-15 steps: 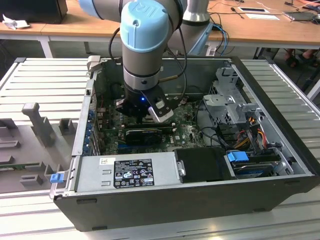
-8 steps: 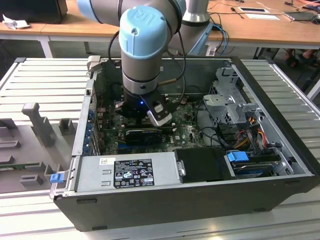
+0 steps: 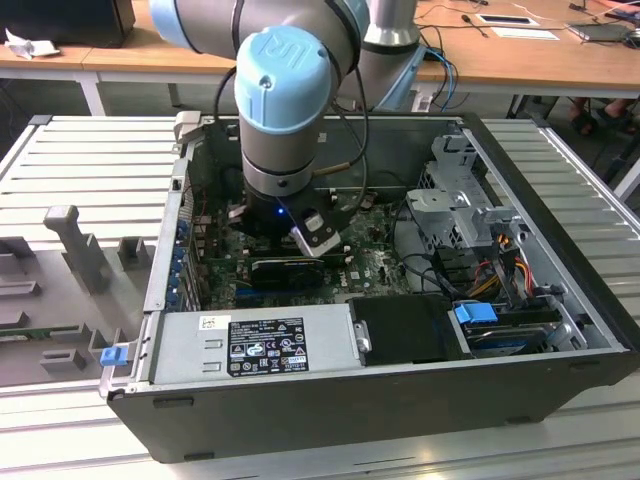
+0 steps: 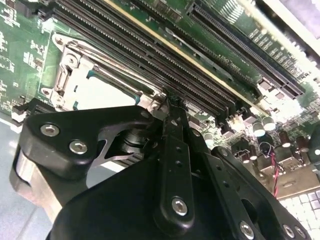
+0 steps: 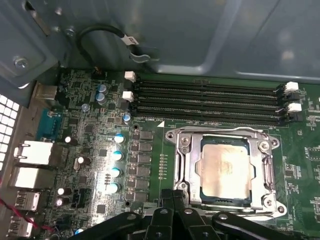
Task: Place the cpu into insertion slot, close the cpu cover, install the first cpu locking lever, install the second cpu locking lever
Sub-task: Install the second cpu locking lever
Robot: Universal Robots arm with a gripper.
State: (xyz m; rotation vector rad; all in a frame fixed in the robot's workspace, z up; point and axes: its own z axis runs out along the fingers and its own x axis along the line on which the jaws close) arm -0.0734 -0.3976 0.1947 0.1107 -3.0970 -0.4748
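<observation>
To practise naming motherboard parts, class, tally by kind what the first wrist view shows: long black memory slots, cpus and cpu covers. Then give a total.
long black memory slots: 4
cpu: 1
cpu cover: 1
Total: 6

A ribbed grey metal desk (image 3: 90,160) is seen across the exterior view. Wooden tables (image 3: 520,60) are ranged along the upper edge, papers (image 3: 515,25) being laid at upper right. Grey moulded fixtures (image 3: 70,250) are set at left.
</observation>
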